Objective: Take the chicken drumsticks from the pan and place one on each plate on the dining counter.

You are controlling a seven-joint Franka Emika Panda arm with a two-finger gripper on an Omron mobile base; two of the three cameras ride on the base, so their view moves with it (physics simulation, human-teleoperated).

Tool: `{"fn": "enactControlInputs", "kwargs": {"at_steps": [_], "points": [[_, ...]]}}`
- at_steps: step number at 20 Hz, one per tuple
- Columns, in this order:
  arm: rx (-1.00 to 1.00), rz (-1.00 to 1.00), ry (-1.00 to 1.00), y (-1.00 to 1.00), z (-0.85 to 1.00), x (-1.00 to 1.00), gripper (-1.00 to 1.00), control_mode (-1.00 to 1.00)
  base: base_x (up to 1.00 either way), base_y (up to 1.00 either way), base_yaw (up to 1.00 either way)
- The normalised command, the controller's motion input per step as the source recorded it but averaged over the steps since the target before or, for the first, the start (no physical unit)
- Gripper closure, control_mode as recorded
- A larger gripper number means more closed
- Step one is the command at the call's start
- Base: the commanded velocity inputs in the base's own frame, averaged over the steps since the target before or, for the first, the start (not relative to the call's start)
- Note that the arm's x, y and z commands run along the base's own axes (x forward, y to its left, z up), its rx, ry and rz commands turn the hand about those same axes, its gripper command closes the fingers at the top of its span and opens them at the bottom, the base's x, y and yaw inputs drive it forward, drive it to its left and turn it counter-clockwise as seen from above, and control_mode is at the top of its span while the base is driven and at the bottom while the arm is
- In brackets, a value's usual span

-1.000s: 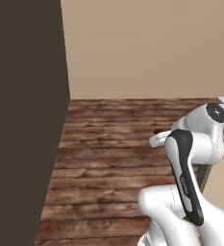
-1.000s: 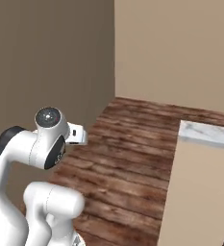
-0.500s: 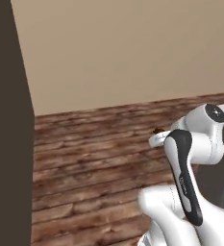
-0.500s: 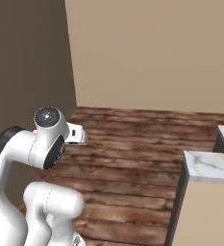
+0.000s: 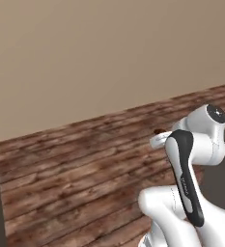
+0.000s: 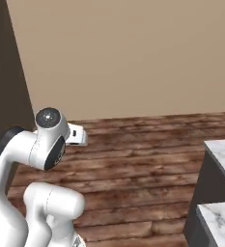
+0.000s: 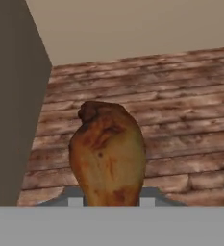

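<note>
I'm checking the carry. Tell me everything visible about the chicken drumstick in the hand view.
The chicken drumstick is golden orange-brown with darker browned patches, glossy like roasted skin. It stands on end, its knobbly narrower end uppermost, its lower end cut off at the picture's bottom, where the gripper clamps it. Behind it lies wooden plank floor.

No readable text, label, brand, number or sign appears in any of the 3 views. A faint mark runs along the dark cover of the arm point(image 5: 185, 182) in the left base view, but it is too small and blurred to make out as lettering.
</note>
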Motion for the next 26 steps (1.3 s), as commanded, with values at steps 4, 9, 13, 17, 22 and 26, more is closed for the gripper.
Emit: {"fn": "enactControlInputs", "kwargs": {"at_steps": [4,9,13,17,22,26], "points": [[0.0,0.0,0.0,0.0,0.0,0.0,1.0,1.0,1.0,0.39,-0.4],[0.0,0.0,0.0,0.0,0.0,0.0,1.0,1.0,1.0,0.39,-0.4],[0.0,0.0,0.0,0.0,0.0,0.0,1.0,1.0,1.0,0.37,-0.43],[0.0,0.0,0.0,0.0,0.0,0.0,1.0,1.0,0.93,0.38,-0.54],[0.0,0.0,0.0,0.0,0.0,0.0,1.0,1.0,0.93,0.38,-0.54],[0.0,0.0,0.0,0.0,0.0,0.0,1.0,1.0,0.94,0.38,-0.52]]}}
